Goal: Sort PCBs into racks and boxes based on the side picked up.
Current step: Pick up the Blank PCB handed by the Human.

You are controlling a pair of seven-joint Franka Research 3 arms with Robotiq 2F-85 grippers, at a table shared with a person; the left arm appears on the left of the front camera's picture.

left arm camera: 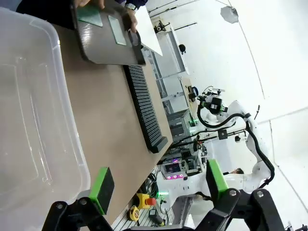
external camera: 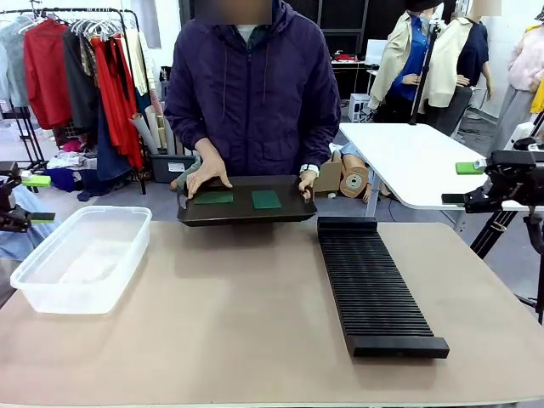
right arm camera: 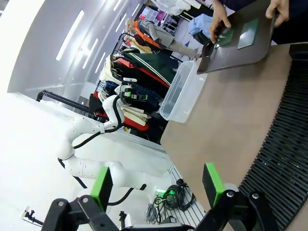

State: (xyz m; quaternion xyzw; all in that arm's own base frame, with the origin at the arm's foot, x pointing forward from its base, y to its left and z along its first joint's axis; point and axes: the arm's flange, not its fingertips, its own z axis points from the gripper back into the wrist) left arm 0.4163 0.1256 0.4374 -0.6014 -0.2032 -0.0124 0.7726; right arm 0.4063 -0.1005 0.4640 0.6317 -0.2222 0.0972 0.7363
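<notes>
Two green PCBs point(external camera: 212, 197) point(external camera: 266, 199) lie flat on a dark tray point(external camera: 246, 214) that a person holds with both hands at the table's far edge. The clear box point(external camera: 81, 255) stands at the left and holds no boards. The long black rack point(external camera: 374, 285) lies right of centre, its slots bare. My left gripper point(external camera: 38, 199) hovers open off the table's left side, beside the box point(left arm camera: 29, 120). Off the right side, my right gripper point(external camera: 463, 183) hangs open near the rack point(right arm camera: 284, 159). Both wrist views show the tray point(left arm camera: 106, 43) point(right arm camera: 240, 43) with its boards far off.
The tan tabletop point(external camera: 238, 314) is bare between box and rack. A white table point(external camera: 408, 157) stands behind at the right, a clothes rail point(external camera: 76, 68) behind at the left. The person in a purple jacket point(external camera: 255, 85) stands at the far side.
</notes>
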